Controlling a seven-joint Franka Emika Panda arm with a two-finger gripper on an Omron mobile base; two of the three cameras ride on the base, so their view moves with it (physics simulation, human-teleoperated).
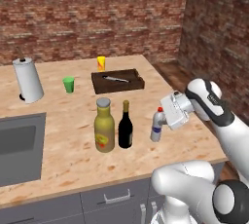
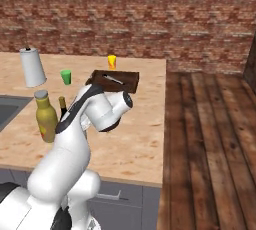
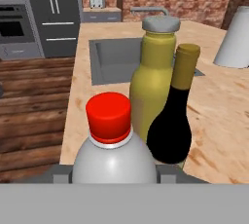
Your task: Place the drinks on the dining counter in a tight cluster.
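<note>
While the gripper [image 1: 162, 119] holds the red-capped bottle [image 1: 156, 126] upright on the table [image 1: 73, 155], near the wine bottle [image 1: 125, 126] and yellow-olive bottle [image 1: 104, 126], slide it closer slowly, low, stopping just beside without toppling them.

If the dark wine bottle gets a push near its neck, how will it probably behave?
The wine bottle stands upright, tall and narrow-based, so a high push would probably tip it rather than slide it. It stands close beside the yellow-olive bottle, which might stop a fall to that side. Being round, it would likely roll on the dining counter once down.
</note>
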